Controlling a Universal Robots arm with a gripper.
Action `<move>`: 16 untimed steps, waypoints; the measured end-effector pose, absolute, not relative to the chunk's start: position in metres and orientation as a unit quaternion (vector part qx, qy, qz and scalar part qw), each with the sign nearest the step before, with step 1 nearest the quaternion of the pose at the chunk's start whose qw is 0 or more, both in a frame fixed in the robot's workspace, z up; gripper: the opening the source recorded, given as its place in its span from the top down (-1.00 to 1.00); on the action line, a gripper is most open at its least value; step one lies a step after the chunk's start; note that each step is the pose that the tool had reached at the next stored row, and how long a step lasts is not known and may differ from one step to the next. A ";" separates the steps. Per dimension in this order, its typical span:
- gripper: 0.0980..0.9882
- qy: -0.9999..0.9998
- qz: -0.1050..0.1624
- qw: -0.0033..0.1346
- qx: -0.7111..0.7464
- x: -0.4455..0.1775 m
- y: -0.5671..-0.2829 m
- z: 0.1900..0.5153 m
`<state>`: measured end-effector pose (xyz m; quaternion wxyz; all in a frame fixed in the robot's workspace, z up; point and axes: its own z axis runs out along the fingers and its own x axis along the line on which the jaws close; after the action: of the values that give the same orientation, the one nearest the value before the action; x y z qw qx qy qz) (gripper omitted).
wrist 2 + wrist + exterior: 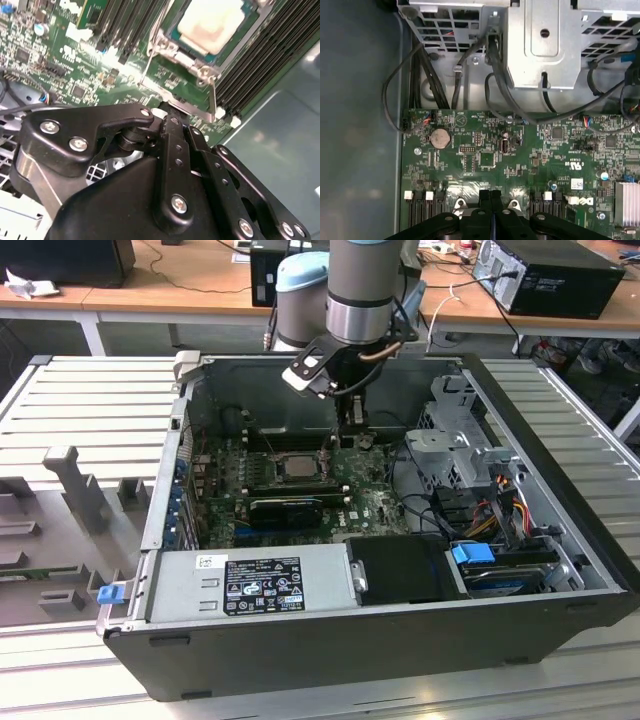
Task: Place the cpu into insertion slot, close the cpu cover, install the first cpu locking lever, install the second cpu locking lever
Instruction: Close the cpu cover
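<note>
The cpu (212, 24) shows its pale square face inside the insertion slot (176, 41) on the green motherboard; in the exterior view the cpu (297, 466) sits mid-board. Silvery metal of the cpu cover (186, 58) frames the slot's near edge; I cannot tell whether it lies flat. Two thin wire locking levers (150, 55) (213, 100) slant up beside the slot. My gripper (356, 424) hangs low over the board, at the slot's side toward the exterior view's right. In the first wrist view the gripper (492, 196) has its fingers (485, 200) pressed together, shut, with nothing visible between them.
The open computer case (560, 510) walls in the board. Drive cage (455, 445) and cables (500, 505) crowd the exterior view's right. A long black expansion card (287, 507) lies in front of the slot, with the power supply (250, 580) nearer. Memory slots (260, 60) flank the socket.
</note>
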<state>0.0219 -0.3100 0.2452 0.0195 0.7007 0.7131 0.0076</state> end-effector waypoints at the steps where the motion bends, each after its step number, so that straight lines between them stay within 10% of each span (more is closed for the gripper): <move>1: 0.98 0.713 0.008 0.020 0.701 0.019 -0.310 0.245; 16: 0.98 0.713 0.008 0.020 0.701 -0.015 -0.310 0.232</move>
<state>-0.0148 -0.3099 0.2324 0.0195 0.7006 0.7133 0.0077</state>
